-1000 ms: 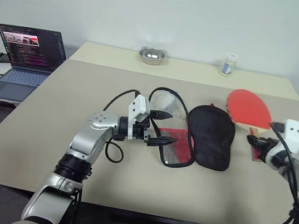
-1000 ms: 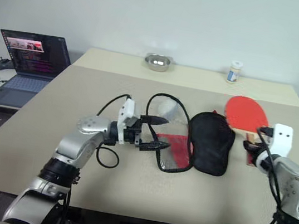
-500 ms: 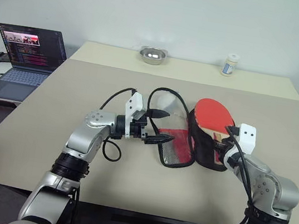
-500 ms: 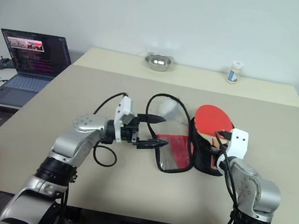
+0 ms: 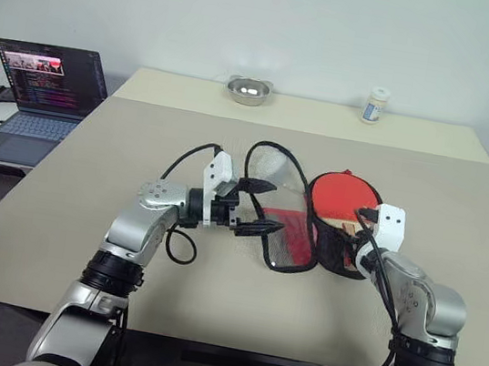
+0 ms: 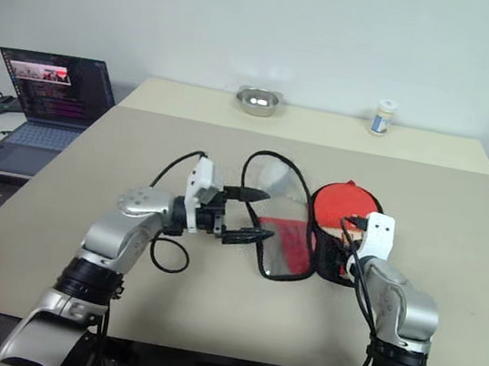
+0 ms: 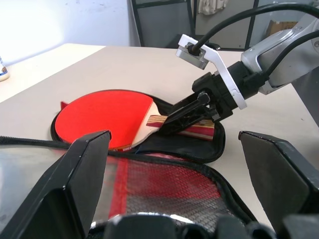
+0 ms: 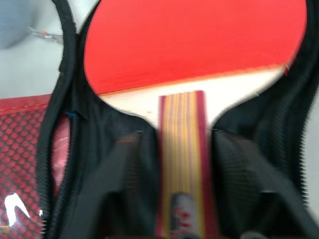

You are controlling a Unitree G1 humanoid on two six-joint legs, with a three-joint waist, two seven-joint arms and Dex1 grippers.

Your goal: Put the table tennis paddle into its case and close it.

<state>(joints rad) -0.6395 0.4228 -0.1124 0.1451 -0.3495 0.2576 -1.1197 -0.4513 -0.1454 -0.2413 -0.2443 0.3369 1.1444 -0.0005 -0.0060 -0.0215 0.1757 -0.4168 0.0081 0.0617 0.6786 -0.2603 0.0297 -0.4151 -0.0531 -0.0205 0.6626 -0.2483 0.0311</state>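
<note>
The case [image 5: 285, 231] lies unzipped in the middle of the table, its red mesh flap [image 7: 164, 191] tilted up on the left and its black half [image 8: 102, 149] flat on the right. On that black half rests the table tennis paddle [image 5: 338, 197], red face up, handle [image 8: 182, 149] toward me. My right gripper [image 8: 177, 142] stands open astride the handle, with a gap on each side of its fingers [image 8: 122, 184]. From the left, my left gripper [image 5: 261, 208] points at the flap, open wide, with the flap's zip edge just ahead of its fingers [image 7: 82, 174].
A steel bowl [image 5: 248, 90] and a small white bottle [image 5: 376, 105] stand along the table's far edge. An open laptop [image 5: 47, 89] sits on a side desk at the left. Bare tabletop lies to the right of the case and in front of it.
My right gripper carried the paddle left from the table's right side onto the black half of the case, then spread its fingers off the handle. The left arm stayed still.
</note>
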